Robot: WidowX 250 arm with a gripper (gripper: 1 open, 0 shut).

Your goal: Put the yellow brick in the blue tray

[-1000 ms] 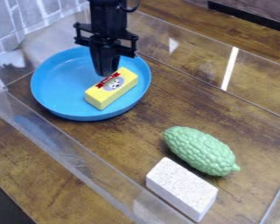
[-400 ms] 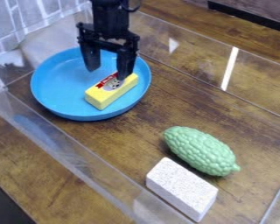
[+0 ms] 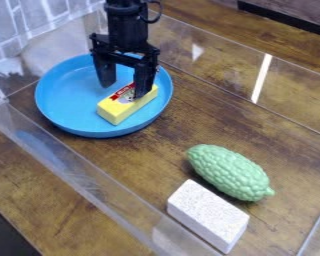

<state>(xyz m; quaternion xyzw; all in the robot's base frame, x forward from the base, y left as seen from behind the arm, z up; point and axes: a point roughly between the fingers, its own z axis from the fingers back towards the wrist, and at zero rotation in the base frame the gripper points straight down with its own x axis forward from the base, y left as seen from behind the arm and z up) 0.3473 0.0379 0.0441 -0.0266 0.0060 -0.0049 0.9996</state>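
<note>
The yellow brick (image 3: 127,103), with its red-and-white label up, lies inside the blue tray (image 3: 63,103) toward the tray's right side. My black gripper (image 3: 127,82) points straight down over the brick's far end. It is open, with one finger (image 3: 105,74) left of the brick and the other finger (image 3: 148,80) right of it. Nothing is gripped between them. The fingers hide the brick's far end.
A bumpy green oval object (image 3: 231,172) lies on the wooden table at the right front. A white speckled block (image 3: 208,214) sits just in front of it. A clear plastic barrier edge (image 3: 69,165) runs along the table's front left.
The gripper was shut over the brick a second ago and has opened wide. It now straddles the brick's far end, slightly lower. The brick stays in the tray.
</note>
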